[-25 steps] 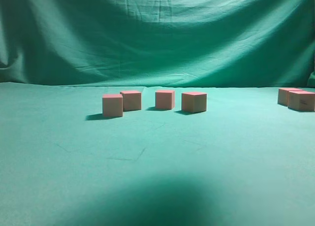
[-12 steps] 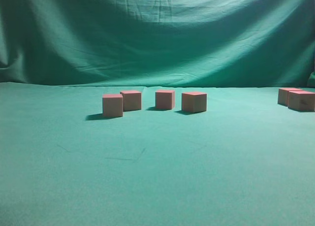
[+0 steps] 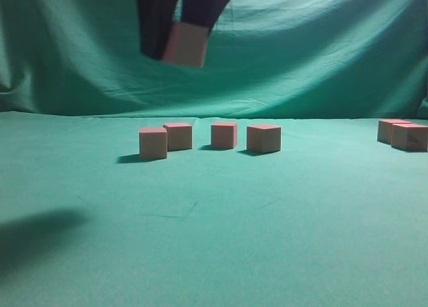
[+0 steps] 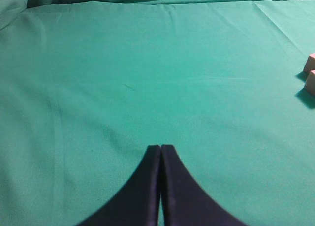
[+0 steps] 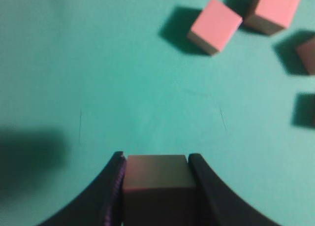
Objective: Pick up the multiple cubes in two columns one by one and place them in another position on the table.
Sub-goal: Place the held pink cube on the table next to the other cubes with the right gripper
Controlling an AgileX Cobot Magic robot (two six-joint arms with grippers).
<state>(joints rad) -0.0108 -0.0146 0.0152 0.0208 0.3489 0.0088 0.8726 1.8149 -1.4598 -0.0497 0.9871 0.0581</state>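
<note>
High above the table (image 3: 214, 220), my right gripper (image 3: 179, 49) is shut on a cube (image 3: 186, 45); the right wrist view shows that cube (image 5: 156, 184) clamped between both fingers. Below stand several cubes in a row: one (image 3: 153, 143), one (image 3: 178, 136), one (image 3: 224, 134) and one (image 3: 263, 138). Two more cubes (image 3: 408, 135) sit at the far right edge. The right wrist view looks down on two pink-topped cubes (image 5: 215, 25) (image 5: 274, 8). My left gripper (image 4: 161, 147) is shut and empty over bare cloth, with cube corners (image 4: 310, 73) at its right edge.
A wrinkled green cloth backdrop (image 3: 214, 46) hangs behind the table. A dark shadow (image 3: 37, 237) lies on the cloth at the front left.
My right gripper with its cube has come into the exterior view at the top; it was out of sight before. The shadow on the cloth moved from front centre to front left.
</note>
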